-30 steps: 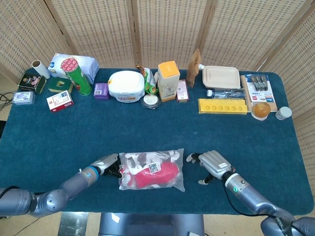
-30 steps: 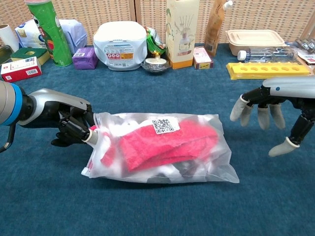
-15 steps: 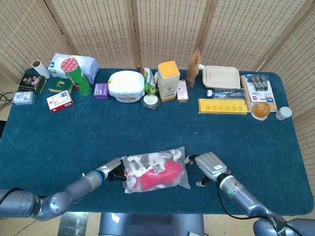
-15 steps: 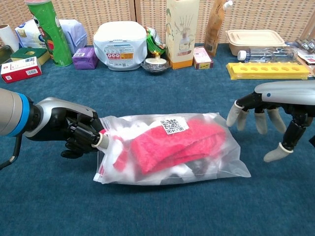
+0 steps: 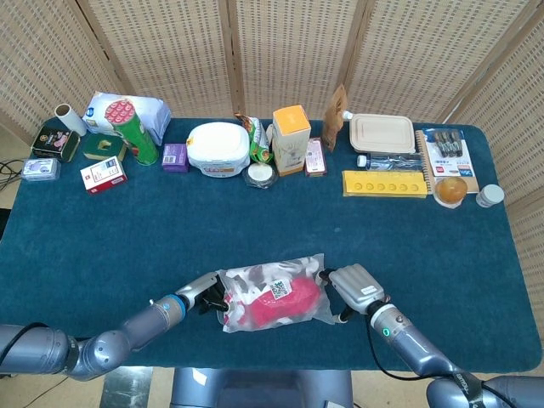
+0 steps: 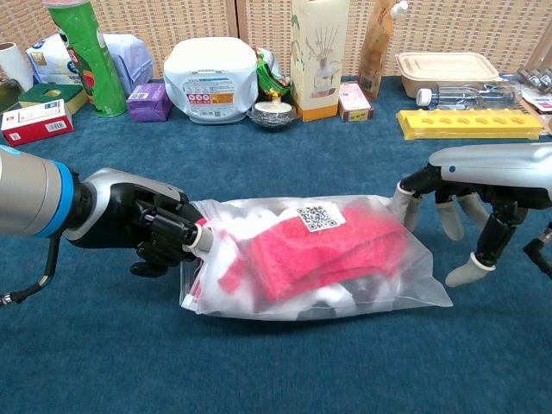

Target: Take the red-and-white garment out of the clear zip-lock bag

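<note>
Left hand pinches clear zip-lock bag w/ red-and-white garment inside; right hand, fingers spread, seemingly touches bag's far end.

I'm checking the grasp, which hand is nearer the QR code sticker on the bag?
Right. The right hand hovers at the bag's end beside the QR code sticker; the left hand grips the far end.

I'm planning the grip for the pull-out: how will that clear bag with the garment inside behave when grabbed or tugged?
The bag will probably be floppy: its film wrinkles where the left hand grips one end. It looks light, holding only the soft folded garment. The glossy plastic may slip on the cloth-covered table, so the right hand likely must brace it.
</note>
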### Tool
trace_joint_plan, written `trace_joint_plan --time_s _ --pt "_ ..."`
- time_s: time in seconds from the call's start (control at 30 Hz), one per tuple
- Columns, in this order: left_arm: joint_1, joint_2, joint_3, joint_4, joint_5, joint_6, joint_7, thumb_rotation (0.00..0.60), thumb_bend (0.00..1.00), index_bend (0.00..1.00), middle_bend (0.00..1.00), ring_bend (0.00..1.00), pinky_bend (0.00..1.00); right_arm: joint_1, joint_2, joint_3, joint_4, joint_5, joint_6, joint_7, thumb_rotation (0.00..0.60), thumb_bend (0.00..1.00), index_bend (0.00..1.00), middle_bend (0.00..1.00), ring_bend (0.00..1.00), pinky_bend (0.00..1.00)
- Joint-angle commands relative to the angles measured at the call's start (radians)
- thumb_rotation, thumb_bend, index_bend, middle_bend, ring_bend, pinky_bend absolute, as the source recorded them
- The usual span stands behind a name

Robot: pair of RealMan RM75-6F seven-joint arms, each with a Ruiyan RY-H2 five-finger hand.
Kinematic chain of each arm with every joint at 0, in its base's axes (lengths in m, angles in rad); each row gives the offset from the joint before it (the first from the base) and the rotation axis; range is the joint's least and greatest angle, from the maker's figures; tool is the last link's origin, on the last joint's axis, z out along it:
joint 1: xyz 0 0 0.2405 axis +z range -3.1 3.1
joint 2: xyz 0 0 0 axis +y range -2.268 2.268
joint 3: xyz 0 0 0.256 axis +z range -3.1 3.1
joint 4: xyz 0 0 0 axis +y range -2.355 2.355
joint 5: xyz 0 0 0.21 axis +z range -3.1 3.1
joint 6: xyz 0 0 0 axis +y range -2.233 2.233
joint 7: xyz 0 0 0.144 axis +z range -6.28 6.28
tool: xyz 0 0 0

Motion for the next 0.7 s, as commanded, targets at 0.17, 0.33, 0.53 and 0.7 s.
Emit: trace_joint_plan --time_s 0.17,0.33,0.53,0.7 --pt "-0.012 -0.009 -0.001 0.002 -0.009 -0.019 -0.014 0.600 0.39 0.79 0.93 0.91 0.81 0.007 -0.060 0.002 0.000 0.103 0.099 -0.113 0.600 0.14 0.34 0.44 0.70 0.78" --pt "-0.015 -0.008 0.004 0.005 -0.009 -0.014 -0.022 0.600 0.39 0.79 0.93 0.91 0.81 0.018 -0.109 0.014 0.017 0.128 0.145 -0.165 0.600 0.14 0.34 0.45 0.72 0.80" --pt "-0.009 -0.015 0.005 0.025 0.028 0.049 -0.009 0.600 0.39 0.79 0.93 0.91 0.81 0.010 -0.186 0.046 0.079 0.101 0.228 -0.181 0.600 0.14 0.32 0.45 0.71 0.80" --pt "0.010 -0.040 -0.006 0.068 0.085 0.127 0.008 0.600 0.39 0.79 0.93 0.91 0.81 -0.001 -0.212 0.068 0.121 0.072 0.274 -0.178 0.600 0.13 0.32 0.44 0.70 0.79"
